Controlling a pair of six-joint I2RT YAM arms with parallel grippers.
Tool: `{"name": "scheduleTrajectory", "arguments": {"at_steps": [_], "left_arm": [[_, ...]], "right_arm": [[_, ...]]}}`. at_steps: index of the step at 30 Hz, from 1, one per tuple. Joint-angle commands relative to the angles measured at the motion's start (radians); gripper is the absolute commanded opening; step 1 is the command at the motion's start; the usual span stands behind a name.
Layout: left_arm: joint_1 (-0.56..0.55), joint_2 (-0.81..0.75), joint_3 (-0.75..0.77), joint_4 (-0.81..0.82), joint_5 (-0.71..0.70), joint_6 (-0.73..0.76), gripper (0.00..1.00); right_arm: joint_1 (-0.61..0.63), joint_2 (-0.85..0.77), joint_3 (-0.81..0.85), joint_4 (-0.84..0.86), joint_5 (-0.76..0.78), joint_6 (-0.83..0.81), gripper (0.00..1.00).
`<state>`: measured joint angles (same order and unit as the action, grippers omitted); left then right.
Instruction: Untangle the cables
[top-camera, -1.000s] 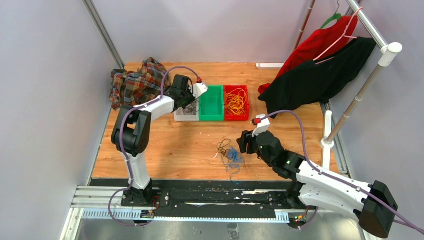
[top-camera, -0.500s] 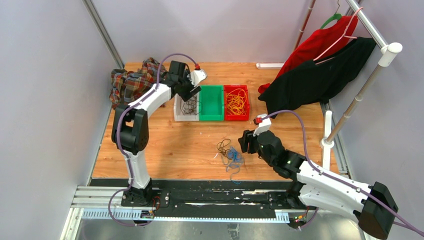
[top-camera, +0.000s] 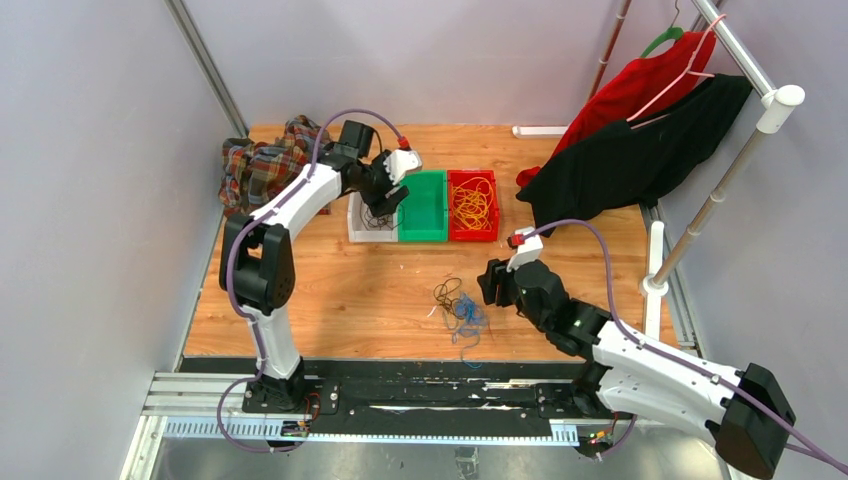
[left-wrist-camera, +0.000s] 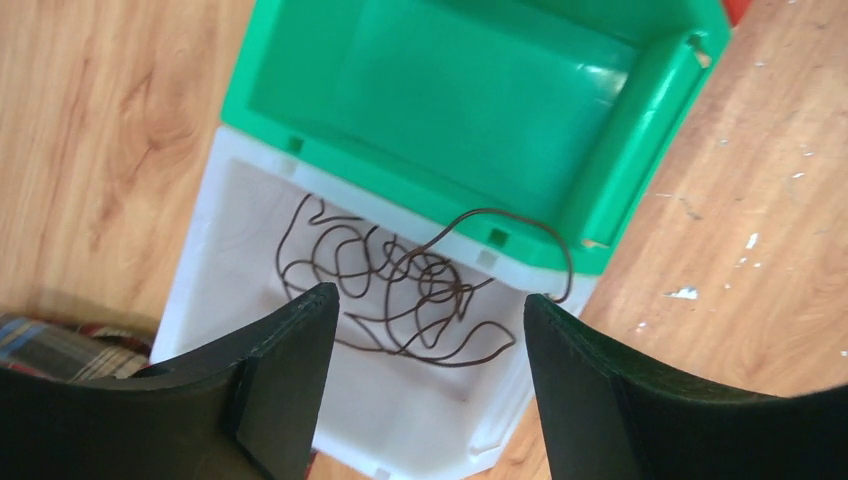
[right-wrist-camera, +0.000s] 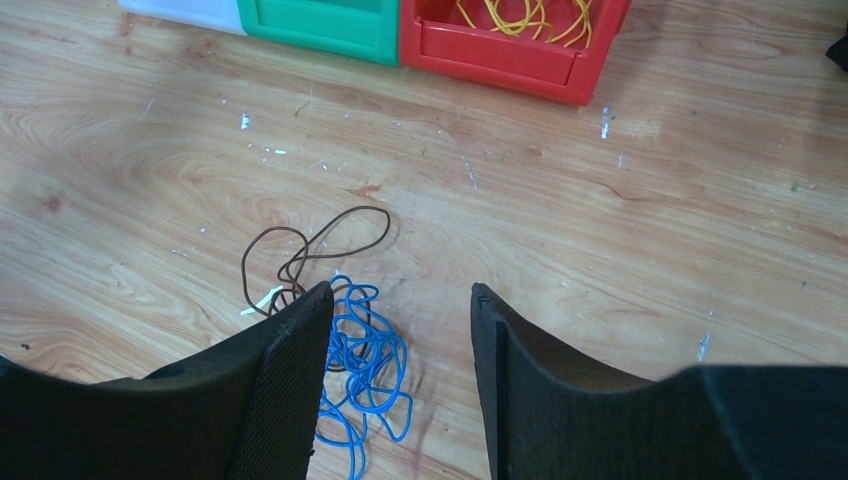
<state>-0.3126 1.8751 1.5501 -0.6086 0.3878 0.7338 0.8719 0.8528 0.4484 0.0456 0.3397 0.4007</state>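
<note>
My left gripper (left-wrist-camera: 428, 297) (top-camera: 388, 192) hangs open over the white bin (left-wrist-camera: 240, 225), with nothing between its fingers. A dark cable (left-wrist-camera: 400, 285) lies loose in that bin, one loop draped over the edge of the green bin (left-wrist-camera: 480, 90). On the table a blue cable (right-wrist-camera: 365, 350) (top-camera: 467, 318) is tangled with another dark cable (right-wrist-camera: 300, 245) (top-camera: 446, 292). My right gripper (right-wrist-camera: 401, 289) (top-camera: 490, 283) is open just right of that tangle, and its left finger hides part of the blue loops. Yellow cable (top-camera: 472, 205) (right-wrist-camera: 520, 15) fills the red bin (right-wrist-camera: 500, 55).
White, green (top-camera: 425, 205) and red (top-camera: 472, 234) bins stand side by side at mid-table. A plaid cloth (top-camera: 265, 170) lies at the back left. Red and black garments (top-camera: 630, 150) hang from a rack at the back right, reaching the table edge.
The left gripper has opened and risen out of the white bin, shifting slightly right; the dark cable stays in the bin. The right arm has barely moved.
</note>
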Motion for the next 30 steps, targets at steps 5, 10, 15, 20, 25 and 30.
{"name": "scheduleTrajectory", "arguments": {"at_steps": [5, 10, 15, 20, 25, 30], "left_arm": [[-0.030, 0.017, -0.027, 0.078, 0.043, -0.024, 0.70], [-0.031, 0.061, 0.010, 0.063, 0.035, -0.005, 0.53], [-0.029, 0.079, 0.017, 0.054, 0.011, 0.032, 0.37], [-0.023, 0.079, 0.016, 0.059, -0.003, 0.034, 0.19], [-0.013, 0.072, 0.018, 0.064, -0.005, 0.024, 0.04], [0.008, 0.058, 0.017, 0.056, 0.014, 0.012, 0.01]], "right_arm": [[-0.023, 0.032, -0.009, 0.016, -0.027, 0.007, 0.50], [-0.029, 0.051, -0.005, 0.024, -0.035, 0.006, 0.46], [-0.035, 0.045, -0.010, 0.023, -0.039, 0.006, 0.41], [-0.040, 0.043, -0.022, 0.028, -0.044, 0.014, 0.36], [-0.043, 0.041, -0.028, 0.032, -0.047, 0.018, 0.33], [-0.044, 0.040, -0.033, 0.035, -0.050, 0.021, 0.29]]}}
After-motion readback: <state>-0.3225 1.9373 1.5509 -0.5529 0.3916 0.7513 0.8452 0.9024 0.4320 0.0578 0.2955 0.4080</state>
